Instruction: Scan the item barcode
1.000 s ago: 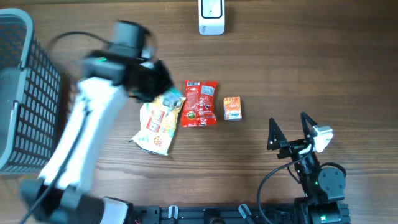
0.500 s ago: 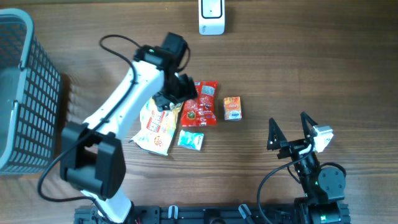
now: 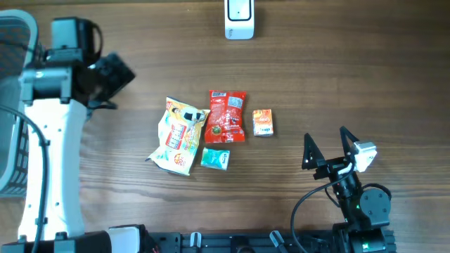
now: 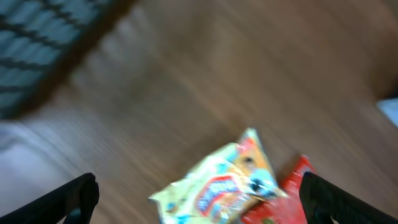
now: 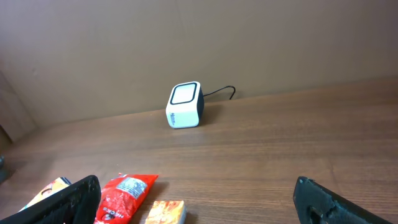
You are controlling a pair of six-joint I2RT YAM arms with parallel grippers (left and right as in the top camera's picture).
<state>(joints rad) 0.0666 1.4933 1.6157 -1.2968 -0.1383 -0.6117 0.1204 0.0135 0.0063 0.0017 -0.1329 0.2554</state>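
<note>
Left tool (image 3: 116, 83) and right tool (image 3: 325, 135) gape wide, empty; yellow packet (image 3: 179, 135) lettering unreadable.

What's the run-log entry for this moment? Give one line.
left end effector: open, empty, by basket | right end effector: open, empty | teal packet: on table beside yellow bag | scanner: nothing in front

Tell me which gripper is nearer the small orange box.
Right. The right gripper sits a short way from the orange box, toward the robot's base; the left gripper is far beyond the yellow bag, beside the basket.
</note>
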